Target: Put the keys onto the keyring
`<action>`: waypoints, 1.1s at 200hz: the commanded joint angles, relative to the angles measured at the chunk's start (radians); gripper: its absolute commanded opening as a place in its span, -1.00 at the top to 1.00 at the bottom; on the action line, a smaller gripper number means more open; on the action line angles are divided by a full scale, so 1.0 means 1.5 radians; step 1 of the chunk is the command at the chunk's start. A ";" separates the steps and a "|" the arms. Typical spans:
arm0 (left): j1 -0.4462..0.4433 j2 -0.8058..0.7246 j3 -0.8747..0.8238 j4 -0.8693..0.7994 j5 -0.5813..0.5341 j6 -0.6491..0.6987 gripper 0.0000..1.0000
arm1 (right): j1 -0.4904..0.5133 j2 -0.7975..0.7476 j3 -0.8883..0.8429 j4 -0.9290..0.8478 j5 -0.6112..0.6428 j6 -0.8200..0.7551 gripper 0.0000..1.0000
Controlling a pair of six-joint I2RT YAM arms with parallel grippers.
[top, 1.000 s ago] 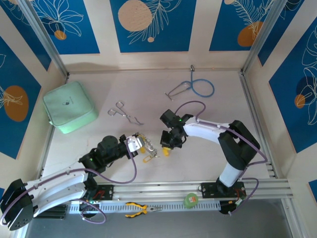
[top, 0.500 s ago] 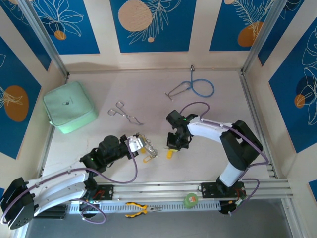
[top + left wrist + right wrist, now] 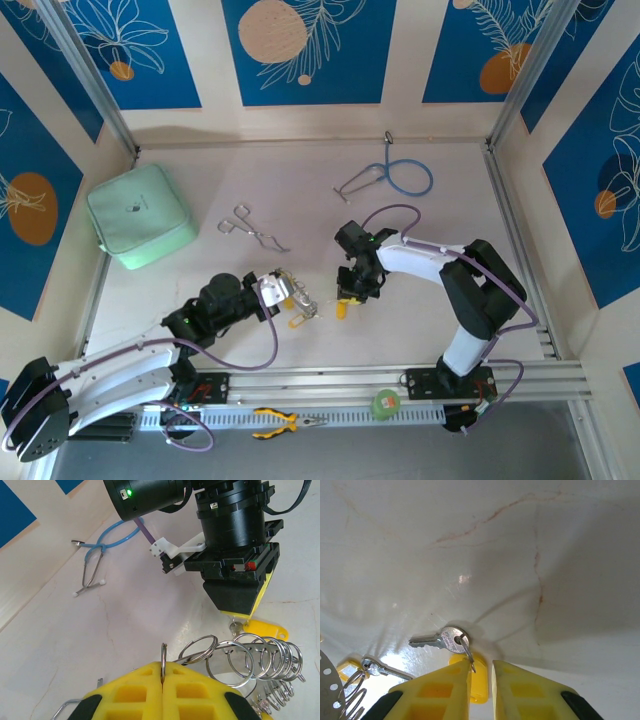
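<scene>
**R jaws cracked open over key**

R gripper [image 3: 481,667] shifted right vs 1 s ago; jaws now narrowly parted, gripping nothing. Yellow-tagged key [image 3: 451,637] lies on table [image 3: 545,555] at its tips. L gripper [image 3: 163,666] unmoved, clamped on keyring [image 3: 280,655].

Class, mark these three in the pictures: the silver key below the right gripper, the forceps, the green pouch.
silver key [image 3: 451,638], right wrist view, on its round head.
forceps [image 3: 260,237], top external view, near the pivot.
green pouch [image 3: 140,215], top external view, middle of its top face.
</scene>
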 commanded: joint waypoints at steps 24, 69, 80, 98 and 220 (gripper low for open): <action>-0.009 0.000 0.008 0.022 0.014 0.014 1.00 | -0.004 0.013 0.018 -0.001 -0.017 0.002 0.61; -0.009 0.000 0.009 0.021 0.015 0.012 1.00 | -0.002 0.020 0.023 0.007 -0.027 0.000 0.56; -0.008 0.000 0.008 0.021 0.015 0.012 1.00 | -0.003 0.021 0.024 0.007 -0.026 -0.001 0.57; -0.009 0.001 0.008 0.021 0.016 0.012 1.00 | -0.002 0.023 0.026 0.007 -0.023 0.000 0.62; -0.009 -0.001 0.007 0.018 0.015 0.013 1.00 | -0.001 0.037 0.035 0.005 -0.015 -0.005 0.89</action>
